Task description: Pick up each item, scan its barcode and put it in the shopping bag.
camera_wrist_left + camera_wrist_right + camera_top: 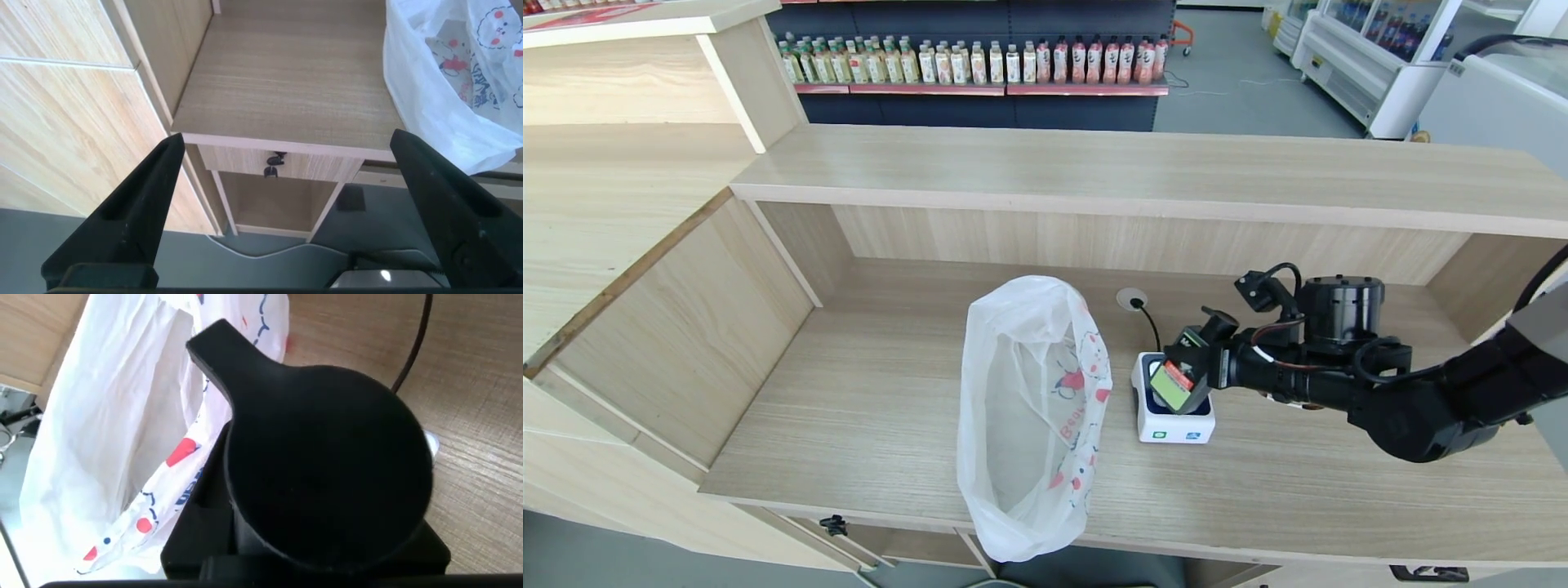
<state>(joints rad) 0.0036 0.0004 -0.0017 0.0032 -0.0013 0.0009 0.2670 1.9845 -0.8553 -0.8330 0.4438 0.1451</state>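
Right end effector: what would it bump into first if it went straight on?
Probably the white plastic shopping bag. The right end effector holds a small black container with a green and red label above the white scanner box, though depth is unclear.

A higher wooden ledge [1143, 171] ran along the back edge of the pale wooden counter [866, 408], and a wooden wall [678, 343] stood at its left edge. A small round hole cover [1131, 299] sat near the back of the counter, with a black cord [1153, 331] coming out of it. Under the front edge was a drawer [237, 159] with a little dark lock [275, 163]. Far behind, rows of bottles [964, 61] stood on a shelf [980, 90], and white freezers [1372, 82] stood on the grey floor [1233, 73].
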